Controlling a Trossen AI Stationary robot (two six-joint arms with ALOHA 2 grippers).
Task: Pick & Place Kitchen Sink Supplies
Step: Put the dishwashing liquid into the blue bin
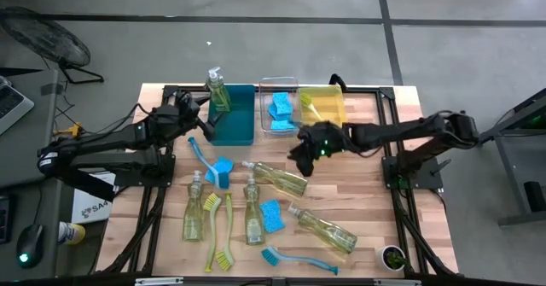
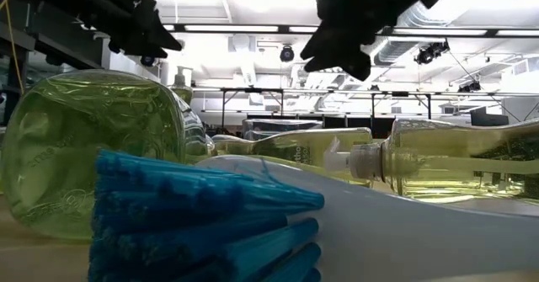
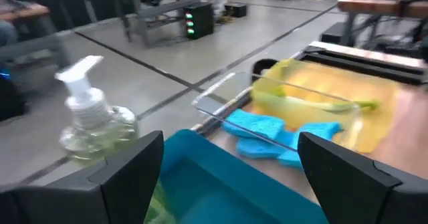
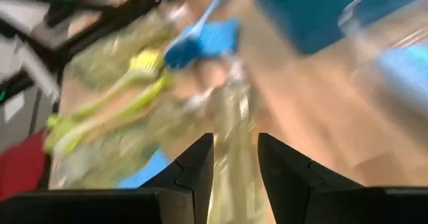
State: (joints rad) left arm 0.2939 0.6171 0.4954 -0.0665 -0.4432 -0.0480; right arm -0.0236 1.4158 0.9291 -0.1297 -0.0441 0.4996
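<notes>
Clear pump bottles of yellow-green soap lie on the table [image 1: 277, 178] [image 1: 324, 229] [image 1: 194, 207]. One bottle [image 1: 217, 90] stands upright in the teal bin [image 1: 243, 128]; it also shows in the left wrist view [image 3: 93, 127]. Blue sponges [image 1: 280, 107] lie in the clear bin, and others [image 1: 271, 216] [image 1: 222, 171] on the table. A yellow-green brush [image 1: 309, 107] lies in the yellow bin. My left gripper [image 1: 198, 115] [image 3: 231, 170] is wide open and empty over the teal bin's left edge. My right gripper [image 1: 303, 160] [image 4: 235, 160] hovers above a lying bottle [image 4: 231, 117], fingers a narrow gap apart, empty.
Yellow-green brushes [image 1: 217, 230] and blue brushes [image 1: 294, 259] [image 1: 200, 152] lie on the near half of the table. A blue brush head [image 2: 194, 223] and lying bottles [image 2: 93, 147] fill the low view. The three bins stand side by side at the far edge.
</notes>
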